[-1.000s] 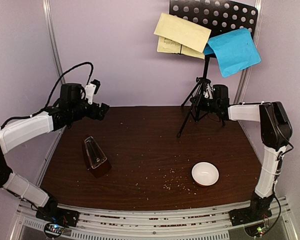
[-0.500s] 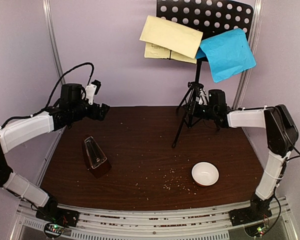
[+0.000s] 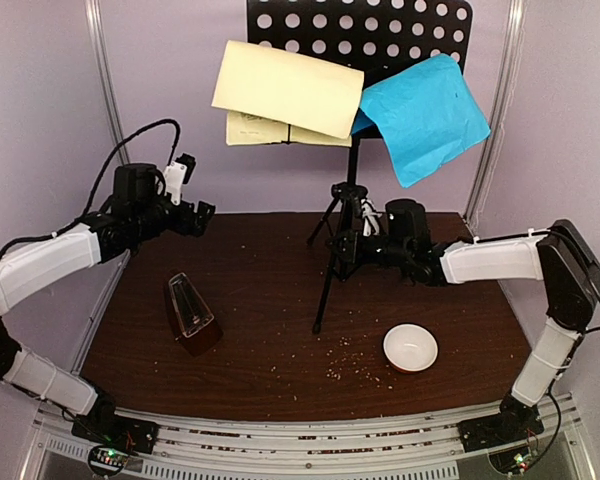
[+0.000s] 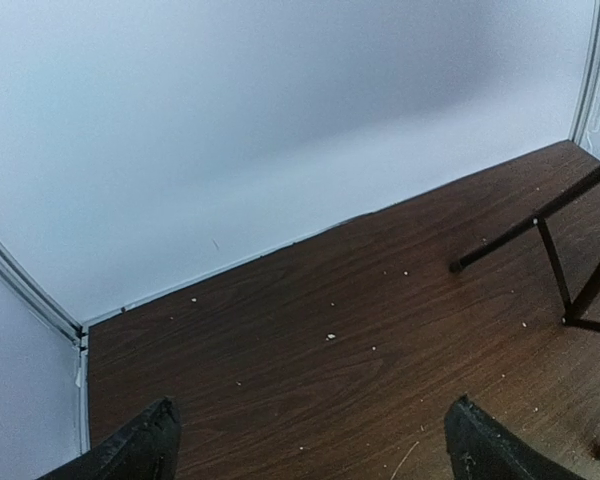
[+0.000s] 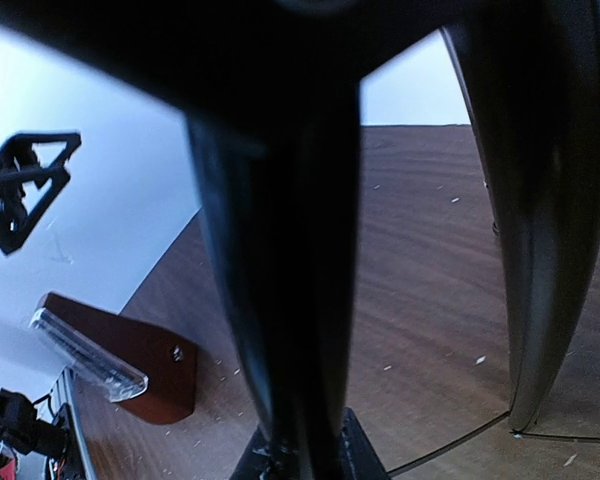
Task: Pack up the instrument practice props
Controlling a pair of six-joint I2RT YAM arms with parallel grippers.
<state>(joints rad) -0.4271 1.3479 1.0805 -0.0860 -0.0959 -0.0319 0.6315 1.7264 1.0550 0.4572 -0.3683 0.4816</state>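
The dark brown wood-grain worktop (image 3: 280,385) fills the lower centre of the top view. Lower left: a small brown pyramid metronome with a clear triangular cover (image 3: 190,313) rests on it. Lower right: a small round white bowl (image 3: 410,348), upright. Scattered brown crumbs (image 3: 348,370) lie between them, densest just left of the bowl. Centre: legs of a black tripod music stand (image 3: 328,282); whether its feet touch the surface cannot be confirmed.
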